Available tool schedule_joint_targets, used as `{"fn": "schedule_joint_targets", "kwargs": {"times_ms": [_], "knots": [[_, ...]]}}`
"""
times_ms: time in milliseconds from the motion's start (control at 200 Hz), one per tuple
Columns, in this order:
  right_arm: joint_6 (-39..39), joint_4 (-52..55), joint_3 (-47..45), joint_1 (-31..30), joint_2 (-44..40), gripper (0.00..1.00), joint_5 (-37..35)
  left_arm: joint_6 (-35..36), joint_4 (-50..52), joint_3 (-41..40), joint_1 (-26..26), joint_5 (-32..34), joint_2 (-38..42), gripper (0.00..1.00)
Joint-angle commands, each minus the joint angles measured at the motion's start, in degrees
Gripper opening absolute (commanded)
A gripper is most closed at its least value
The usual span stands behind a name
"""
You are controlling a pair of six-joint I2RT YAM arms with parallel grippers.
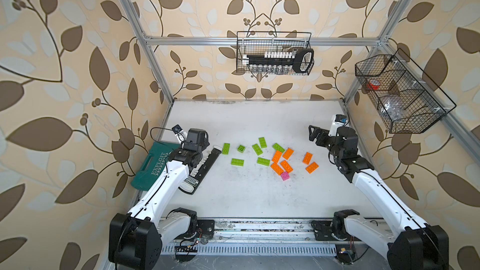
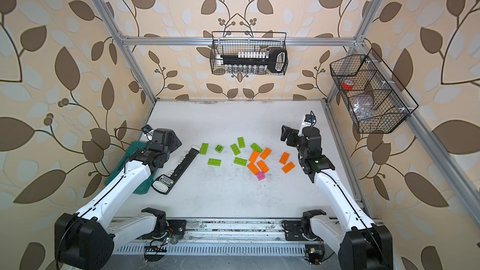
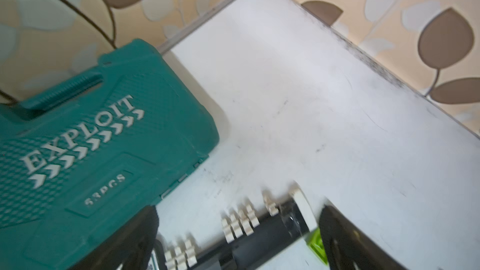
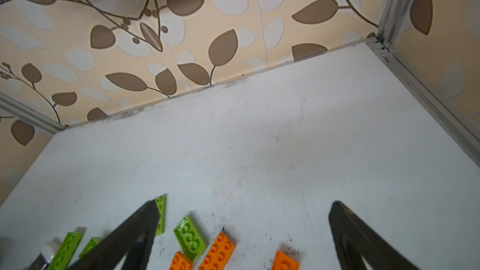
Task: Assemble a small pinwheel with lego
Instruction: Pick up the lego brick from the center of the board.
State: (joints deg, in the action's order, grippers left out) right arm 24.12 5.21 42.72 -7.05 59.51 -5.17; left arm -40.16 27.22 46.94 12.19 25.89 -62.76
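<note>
Both left gripper (image 3: 237, 215) and right gripper (image 4: 244, 203) hold jaws apart, empty; lego (image 1: 263, 161) (green, orange, one pink) lies scattered between them.

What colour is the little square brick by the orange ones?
Pink brick, clearest in a top view.

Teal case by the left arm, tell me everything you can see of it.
The teal case looks like hard moulded plastic, with a carry handle, white EXPLOIT lettering and chevrons. It is shut, lettered face up, on the white table by the left wall, partly under the left arm. A black socket rail lies beside it.
</note>
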Motion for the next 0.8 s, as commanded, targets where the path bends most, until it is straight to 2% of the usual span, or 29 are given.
{"fn": "schedule_joint_targets", "kwargs": {"times_ms": [0,30,95,150,310,390,550,700,795], "knots": [[5.8,14.9,5.1,-1.1,2.6,0.99,5.3,-1.4,4.2,2.9,5.1,-9.0,-0.8,0.99],[4.1,15.4,5.8,-1.9,3.5,0.99,6.7,-1.5,4.5,3.2,6.9,-9.4,-1.1,0.99],[4.0,19.3,7.6,-5.0,5.1,0.99,2.8,-1.1,4.0,3.3,11.4,-9.7,-1.5,0.99],[4.7,22.3,9.4,-6.6,6.9,0.99,3.0,-0.6,3.1,3.5,15.6,-8.8,-2.4,0.99],[2.3,32.3,15.5,-14.4,14.3,0.99,7.6,-0.8,2.7,6.2,25.5,-9.0,-7.2,0.99],[-0.1,35.5,16.8,-18.3,18.1,0.99,12.6,-0.5,1.7,7.5,29.0,-10.9,-9.6,0.99],[-2.0,37.7,17.1,-23.8,22.5,0.91,14.6,-2.6,-1.4,6.7,30.8,-15.7,-12.2,0.99],[-4.3,39.2,19.2,-26.0,26.8,0.7,17.4,-4.2,-6.5,2.3,30.9,-18.7,-10.1,0.99],[-5.7,39.9,20.8,-27.4,29.5,0.63,17.5,-4.9,-6.5,1.7,30.4,-17.3,-9.9,0.99]]}}
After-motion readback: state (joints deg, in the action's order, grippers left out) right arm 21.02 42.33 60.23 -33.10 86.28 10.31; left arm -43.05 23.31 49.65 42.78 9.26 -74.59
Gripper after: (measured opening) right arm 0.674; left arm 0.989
